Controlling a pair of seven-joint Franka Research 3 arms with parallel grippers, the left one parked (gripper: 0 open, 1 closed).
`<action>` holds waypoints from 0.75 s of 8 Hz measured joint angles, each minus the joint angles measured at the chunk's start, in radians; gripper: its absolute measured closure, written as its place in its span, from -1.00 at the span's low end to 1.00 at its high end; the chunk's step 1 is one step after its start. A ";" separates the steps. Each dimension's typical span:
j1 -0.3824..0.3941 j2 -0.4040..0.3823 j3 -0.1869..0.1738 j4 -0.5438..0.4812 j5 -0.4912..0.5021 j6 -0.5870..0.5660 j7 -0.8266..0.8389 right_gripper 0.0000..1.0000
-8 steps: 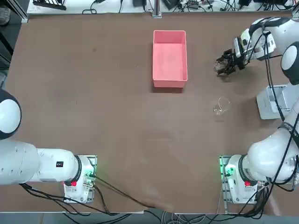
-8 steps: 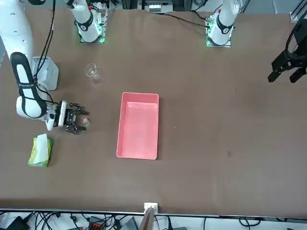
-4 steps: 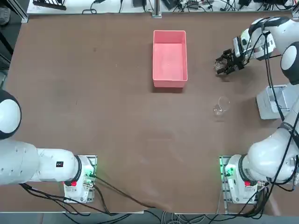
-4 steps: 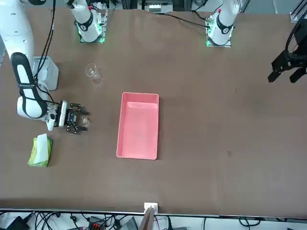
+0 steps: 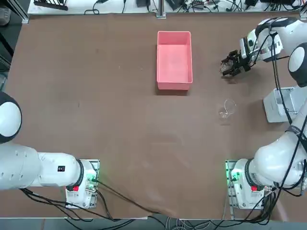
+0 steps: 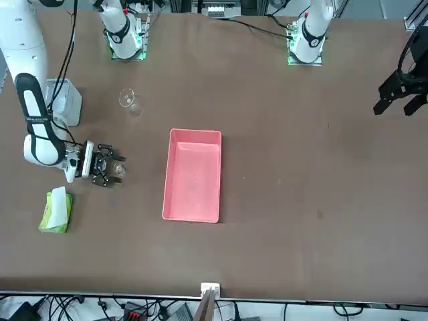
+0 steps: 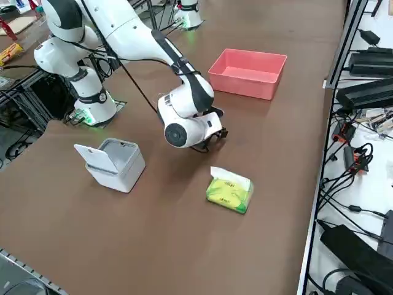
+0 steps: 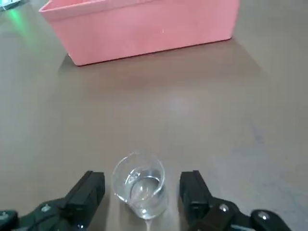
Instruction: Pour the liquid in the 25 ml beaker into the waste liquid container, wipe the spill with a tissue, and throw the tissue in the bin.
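The 25 ml beaker [image 8: 142,187] stands upright on the table [image 5: 124,124], and you can see a little clear liquid [image 8: 145,187] inside it. Your right gripper [image 8: 142,197] is around this beaker, its two fingers apart, one on each side, with a gap to the glass. The pink waste liquid container [image 5: 174,60] is near, to the left of them in the top view. The larger beaker [image 6: 130,101] stands between the gripper and the arm's base [image 5: 245,184].

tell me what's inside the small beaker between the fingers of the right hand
The small beaker holds a little clear liquid, its surface visible through the glass. The right hand is open around it. The glass's far underside can't be seen.
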 joint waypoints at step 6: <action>0.020 0.003 0.000 0.003 0.005 0.002 -0.003 -0.10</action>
